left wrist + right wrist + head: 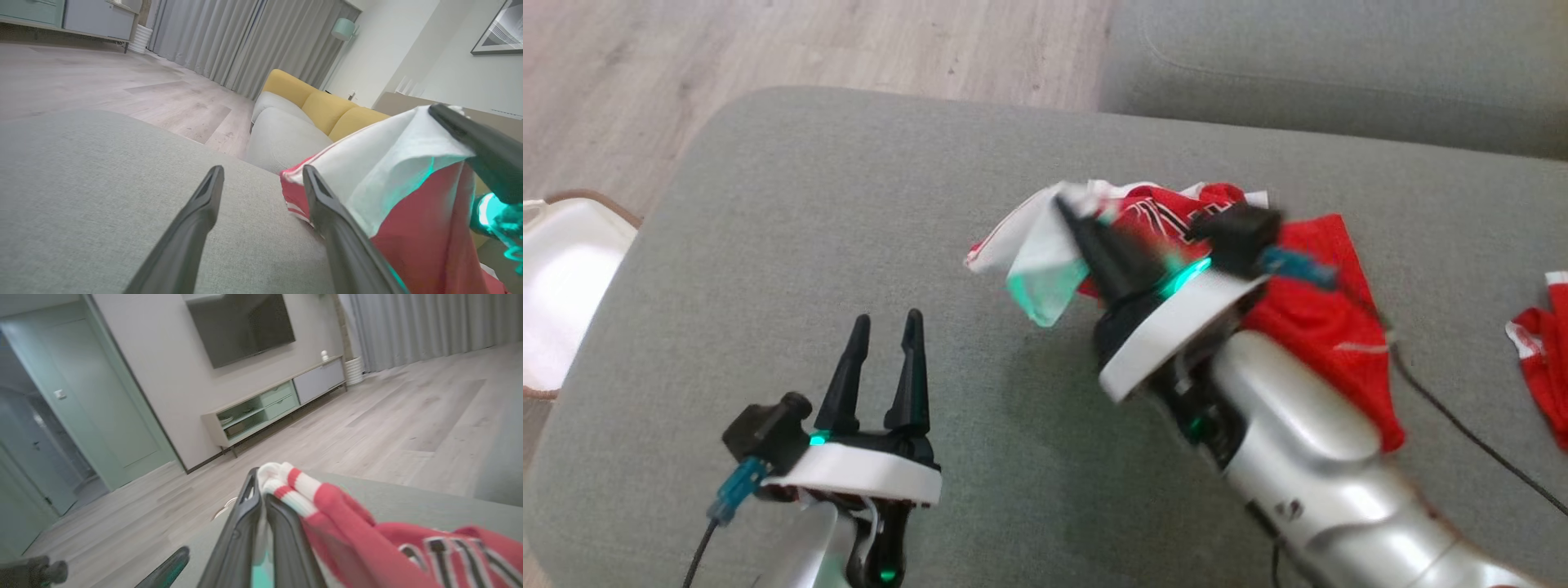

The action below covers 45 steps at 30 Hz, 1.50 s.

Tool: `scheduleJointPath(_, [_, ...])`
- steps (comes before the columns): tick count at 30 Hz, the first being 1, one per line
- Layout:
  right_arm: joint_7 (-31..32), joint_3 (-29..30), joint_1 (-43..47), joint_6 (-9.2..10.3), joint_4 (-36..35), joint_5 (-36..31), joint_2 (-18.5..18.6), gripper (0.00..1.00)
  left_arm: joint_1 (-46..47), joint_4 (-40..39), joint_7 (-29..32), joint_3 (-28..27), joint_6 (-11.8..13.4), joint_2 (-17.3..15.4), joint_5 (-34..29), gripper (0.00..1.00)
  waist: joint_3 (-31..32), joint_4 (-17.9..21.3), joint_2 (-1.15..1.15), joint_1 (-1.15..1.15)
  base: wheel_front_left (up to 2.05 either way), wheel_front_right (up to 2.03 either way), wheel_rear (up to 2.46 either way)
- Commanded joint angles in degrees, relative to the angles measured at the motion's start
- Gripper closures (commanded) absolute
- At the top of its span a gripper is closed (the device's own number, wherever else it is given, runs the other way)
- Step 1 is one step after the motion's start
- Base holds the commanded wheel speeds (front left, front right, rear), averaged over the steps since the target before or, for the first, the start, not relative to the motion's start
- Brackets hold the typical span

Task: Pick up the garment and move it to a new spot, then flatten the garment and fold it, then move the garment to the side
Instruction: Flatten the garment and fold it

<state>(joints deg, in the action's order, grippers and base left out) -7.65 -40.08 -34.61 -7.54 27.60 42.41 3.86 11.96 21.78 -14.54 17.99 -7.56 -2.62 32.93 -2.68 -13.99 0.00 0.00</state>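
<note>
The garment is a red and white jersey, lifted at its left part above the grey cushion. My right gripper is shut on the garment's white-trimmed edge, and cloth hangs below the arm. In the right wrist view the fingers pinch the striped red and white hem. My left gripper stands open over bare cushion to the lower left, apart from the cloth. Its own camera shows the garment hanging just right of its open fingers.
Another red and white cloth lies at the cushion's right edge. A black cable trails beside the right arm. A white basket stands on the wooden floor at the left. A second grey cushion sits behind.
</note>
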Motion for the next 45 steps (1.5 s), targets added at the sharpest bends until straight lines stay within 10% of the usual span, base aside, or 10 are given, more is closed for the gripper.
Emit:
scheduleJointPath(1, [-0.5,-4.4,-0.8,0.05,-2.0,1.7,-1.0,1.00,1.3,-2.3,-0.5,-2.9,0.1,-0.4,-1.0,0.00,0.6,-0.8,0.00,0.00,0.00,0.00,0.00])
scheduleJointPath(6, [0.8,-12.8,1.5,0.05,-1.4,4.9,-1.0,1.00,0.9,-3.0,-0.5,-4.5,0.1,-0.7,-1.7,0.00,0.9,-1.2,0.00,0.00,0.00,0.00,0.00])
scheduleJointPath(7, [1.9,-15.2,2.2,0.05,-1.0,5.6,-1.0,0.76,0.8,-3.2,-0.5,-4.8,0.1,-0.8,-1.9,0.00,1.0,-1.2,0.00,0.00,0.00,0.00,0.00])
scheduleJointPath(8, [3.2,-17.3,2.7,0.05,0.1,5.7,-1.0,0.00,0.7,-3.3,-0.5,-5.2,0.1,-0.9,-2.0,0.00,1.0,-1.1,0.00,0.00,0.00,0.00,0.00])
scheduleJointPath(19, [3.3,-18.2,2.1,0.05,6.0,2.2,-0.9,0.00,-0.5,-3.9,-0.5,-7.8,0.1,-1.0,-3.1,0.00,2.3,3.3,0.00,0.00,0.00,0.00,0.00])
scheduleJointPath(34, [-4.9,14.0,8.8,0.05,6.0,-15.4,7.3,0.00,-2.0,-4.9,-0.5,-10.1,0.1,-0.7,-3.4,0.00,3.6,11.7,0.00,0.00,0.00,0.00,0.00])
scheduleJointPath(45, [-5.3,33.8,21.7,0.05,-6.0,-29.6,-0.1,0.00,-1.0,-5.3,-0.5,-8.7,0.1,-0.8,-3.5,0.00,1.0,13.7,0.00,0.00,0.00,0.00,0.00])
